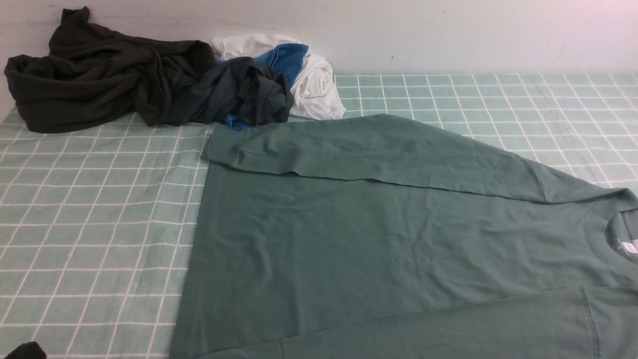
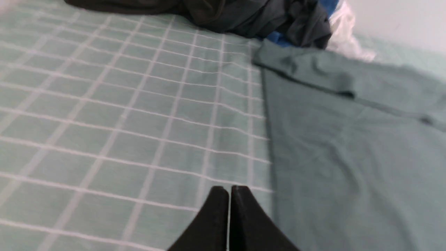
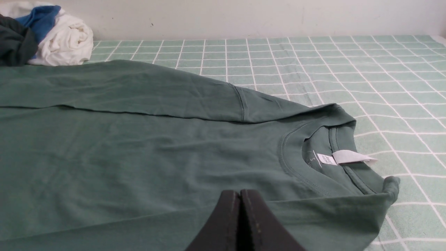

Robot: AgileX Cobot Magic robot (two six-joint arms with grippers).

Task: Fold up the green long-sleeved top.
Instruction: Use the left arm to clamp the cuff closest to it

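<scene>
The green long-sleeved top point(image 1: 374, 234) lies flat on the checked cloth, hem to the left and crew neck with a white label point(image 3: 343, 157) to the right. Its far sleeve point(image 1: 349, 149) is folded across the body, and the near sleeve point(image 1: 448, 329) lies along the front edge. My left gripper point(image 2: 229, 190) is shut and empty, hovering over bare cloth just beside the top's hem point(image 2: 270, 146). My right gripper point(image 3: 239, 193) is shut with nothing in it, over the near sleeve close to the collar point(image 3: 292, 164). Neither gripper shows clearly in the front view.
A pile of clothes sits at the back left against the wall: a dark olive-brown garment point(image 1: 94, 75), a blackish-green one point(image 1: 239, 92), blue fabric point(image 1: 286, 57) and white fabric point(image 1: 314, 85). The green checked tablecloth point(image 1: 89, 224) covers the surface. A dark shape point(image 1: 25, 350) shows at the front-left corner.
</scene>
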